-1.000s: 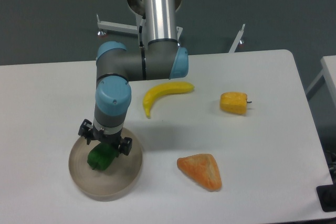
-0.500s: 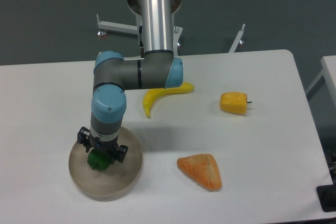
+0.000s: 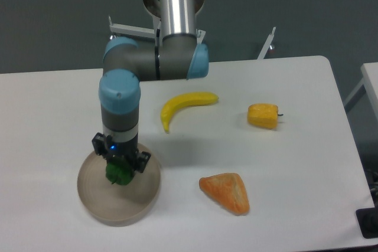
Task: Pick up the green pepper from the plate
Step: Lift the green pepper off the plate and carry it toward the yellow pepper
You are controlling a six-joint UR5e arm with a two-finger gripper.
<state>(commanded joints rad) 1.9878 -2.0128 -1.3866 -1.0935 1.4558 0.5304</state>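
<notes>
The green pepper (image 3: 117, 174) is small, dark green and glossy, over the left-middle of the round beige-grey plate (image 3: 139, 195) at the table's front left. My gripper (image 3: 120, 168) points straight down right over it, and its fingers are closed on the pepper's top. The black gripper body covers the pepper's upper part and most of the fingers. Whether the pepper still touches the plate cannot be told from this view.
A yellow banana (image 3: 188, 103) lies behind and to the right of the plate. A yellow-orange pepper (image 3: 263, 115) sits further right. An orange wedge-shaped food piece (image 3: 225, 192) lies at the front middle. The table's front edge runs close below the plate.
The gripper closed on the pepper. The wrist and pepper have since shifted only slightly over the plate.
</notes>
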